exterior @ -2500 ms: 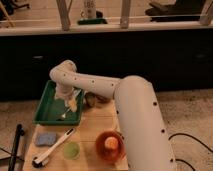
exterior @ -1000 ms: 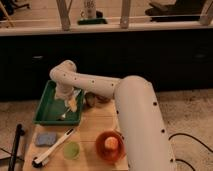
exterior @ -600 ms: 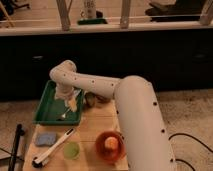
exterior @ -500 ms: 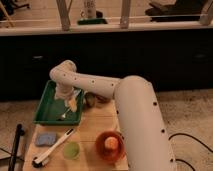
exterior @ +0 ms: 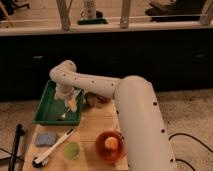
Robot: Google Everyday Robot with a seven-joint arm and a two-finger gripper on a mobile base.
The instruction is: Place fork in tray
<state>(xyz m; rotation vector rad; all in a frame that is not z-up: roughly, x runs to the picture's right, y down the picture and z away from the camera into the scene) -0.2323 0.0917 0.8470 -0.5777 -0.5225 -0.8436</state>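
Fork [exterior: 63,114] in tray [exterior: 47,107] – just below-left of gripper [exterior: 72,103]

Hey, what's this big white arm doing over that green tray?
The robot's arm reaches across the table, its gripper low over the green tray. The fork is just below it, inside the tray's right edge. A brush, a green cup and an orange bowl sit nearer the front.
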